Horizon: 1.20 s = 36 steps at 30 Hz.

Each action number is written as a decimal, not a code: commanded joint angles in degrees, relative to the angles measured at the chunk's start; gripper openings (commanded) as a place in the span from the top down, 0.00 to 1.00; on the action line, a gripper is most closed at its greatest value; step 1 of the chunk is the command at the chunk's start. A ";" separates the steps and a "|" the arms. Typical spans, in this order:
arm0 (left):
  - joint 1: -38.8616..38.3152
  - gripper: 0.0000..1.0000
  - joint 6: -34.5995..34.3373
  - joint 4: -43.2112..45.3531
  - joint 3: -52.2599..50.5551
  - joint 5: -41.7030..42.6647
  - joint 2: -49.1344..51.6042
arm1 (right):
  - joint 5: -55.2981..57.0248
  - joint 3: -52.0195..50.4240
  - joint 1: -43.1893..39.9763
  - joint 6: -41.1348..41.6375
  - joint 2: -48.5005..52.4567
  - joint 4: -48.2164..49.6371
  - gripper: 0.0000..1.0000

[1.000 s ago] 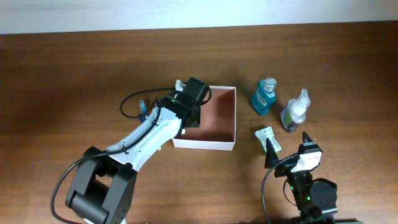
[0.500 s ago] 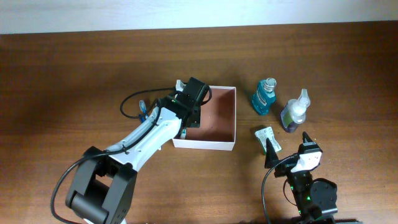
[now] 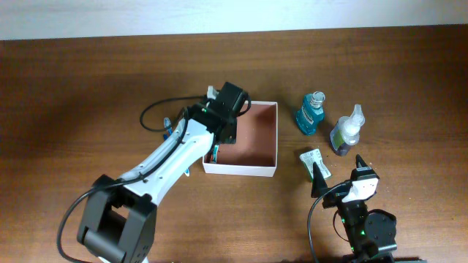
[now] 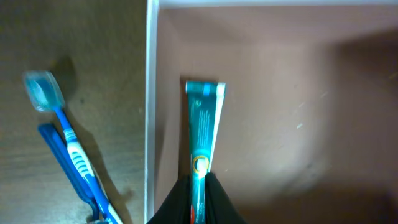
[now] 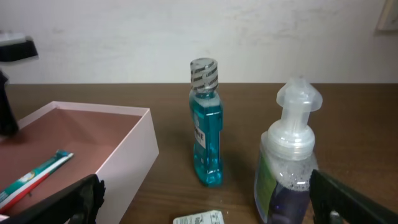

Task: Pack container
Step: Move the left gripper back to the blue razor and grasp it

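**Left fingers rise empty above the toothpaste inside the box**

We see the left gripper (image 4: 198, 190) with its fingers (image 4: 179, 206) closed on nothing, above a teal toothpaste tube (image 4: 204, 121). The tube stretches away from the fingertips over the reddish-brown floor of the container (image 3: 245, 169), close beside one white wall. Just outside that wall, on the wooden table (image 3: 88, 88), lies a blue toothbrush (image 4: 68, 146) with a clear cap over its head, and a darker blue handle (image 4: 53, 144) lies against it. The container sits near the middle of the table, open side up, and the left arm (image 3: 172, 157) reaches over its near left corner.

The right gripper (image 3: 338, 174) hangs near the table's front edge, its fingers (image 5: 78, 199) spread wide and gripping nothing. Ahead of it stand a mouthwash bottle (image 3: 310, 115) and a pump bottle (image 3: 345, 133), apart from each other and from the container. A small sachet (image 3: 314, 161) lies flat between the container and the pump bottle, just beside the right gripper.
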 commanded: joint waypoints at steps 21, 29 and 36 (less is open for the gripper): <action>22.16 0.91 -2.73 -12.50 1.90 7.72 -6.10 | 0.48 -0.26 0.33 0.66 -0.24 -0.35 0.02; 28.15 0.80 -2.73 -3.21 -8.50 16.22 -6.01 | 0.46 -0.26 0.33 0.66 -0.24 -0.35 0.02; 28.44 0.78 -2.73 5.86 -15.80 18.53 -6.01 | 0.46 -0.26 0.33 0.66 -0.24 -0.35 0.02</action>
